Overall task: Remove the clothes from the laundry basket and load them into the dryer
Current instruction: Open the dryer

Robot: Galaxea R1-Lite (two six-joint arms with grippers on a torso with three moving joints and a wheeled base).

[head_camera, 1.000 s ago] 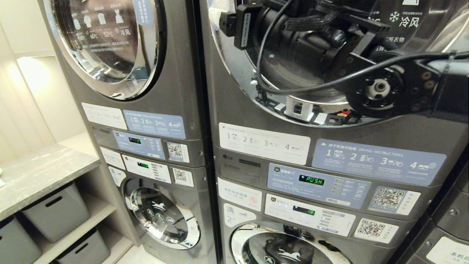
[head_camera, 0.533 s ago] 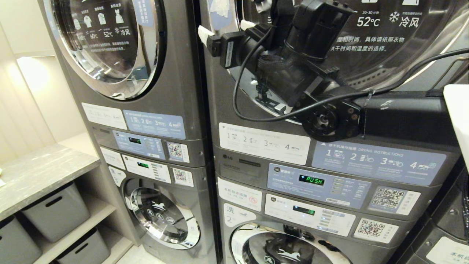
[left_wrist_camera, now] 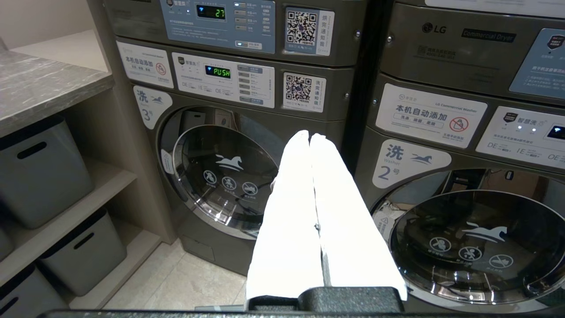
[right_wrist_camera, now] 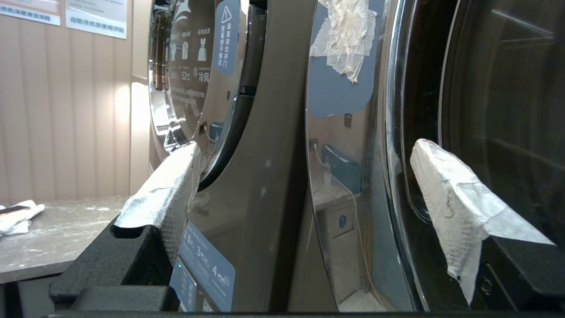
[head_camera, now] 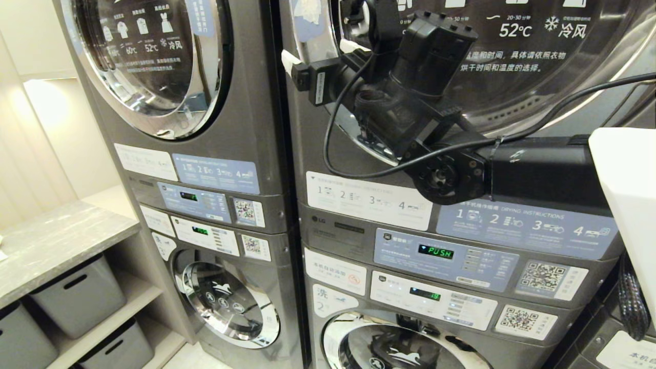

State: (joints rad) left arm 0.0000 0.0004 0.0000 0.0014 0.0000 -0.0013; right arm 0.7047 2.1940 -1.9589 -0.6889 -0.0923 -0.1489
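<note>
The dryer (head_camera: 338, 225) is the dark grey upper LG machine on the right, with a green PUSH display (head_camera: 434, 251). Its chrome-rimmed glass door (head_camera: 538, 82) shows white garment icons. My right arm reaches across the door, and my right gripper (head_camera: 322, 53) stands open at the door's left rim. In the right wrist view the right gripper (right_wrist_camera: 304, 176) straddles the chrome door edge (right_wrist_camera: 344, 154), holding nothing. My left gripper (left_wrist_camera: 310, 137) hangs parked low before the washers, its white-wrapped fingers pressed shut on nothing. The clothes and the laundry basket are out of view.
A like dryer (head_camera: 148, 61) stands close on the left. Washers with a horse logo (head_camera: 225, 302) sit below both dryers. At far left a grey counter (head_camera: 51, 241) tops shelves of grey bins (head_camera: 77, 297). A white cloth (right_wrist_camera: 17, 216) lies on the counter.
My right forearm has dropped and swung left across the dryer door, uncovering the printed glass. The gripper has come down a little at the door's left rim.
</note>
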